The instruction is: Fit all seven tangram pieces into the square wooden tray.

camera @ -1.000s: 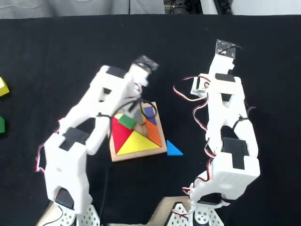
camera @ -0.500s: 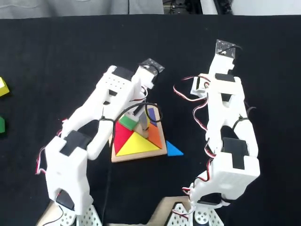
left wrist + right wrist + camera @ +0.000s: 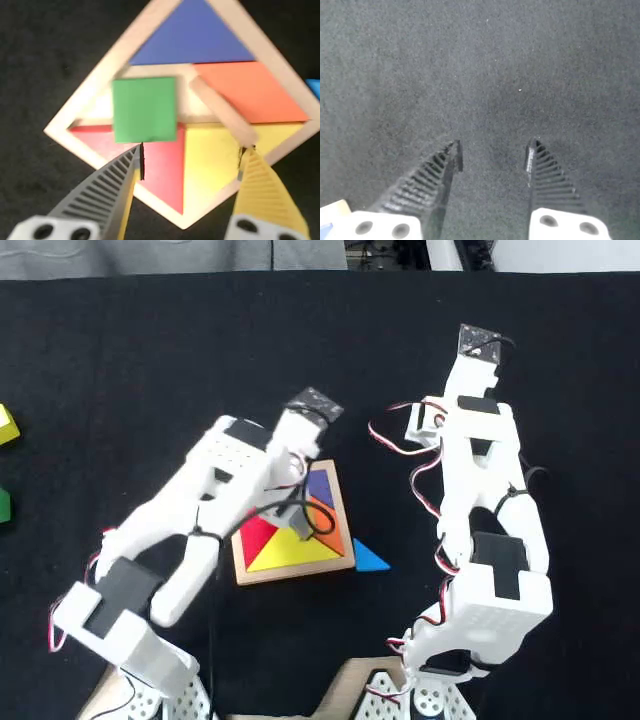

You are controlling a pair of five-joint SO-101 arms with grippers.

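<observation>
Black bench (image 3: 120, 360) carries the tray (image 3: 290, 569); your left pincer (image 3: 192, 157) hangs wide above it, empty, one tip by the green square (image 3: 145, 109). Your right pincer (image 3: 492, 155) gapes, empty; blue triangle (image 3: 368, 557) lies beside the tray.

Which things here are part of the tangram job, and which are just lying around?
Job: wooden tray; green square in it; light blue triangle beside the tray; left gripper, open above it.
Lying about: yellow block; green block, both far from the tray.
</observation>
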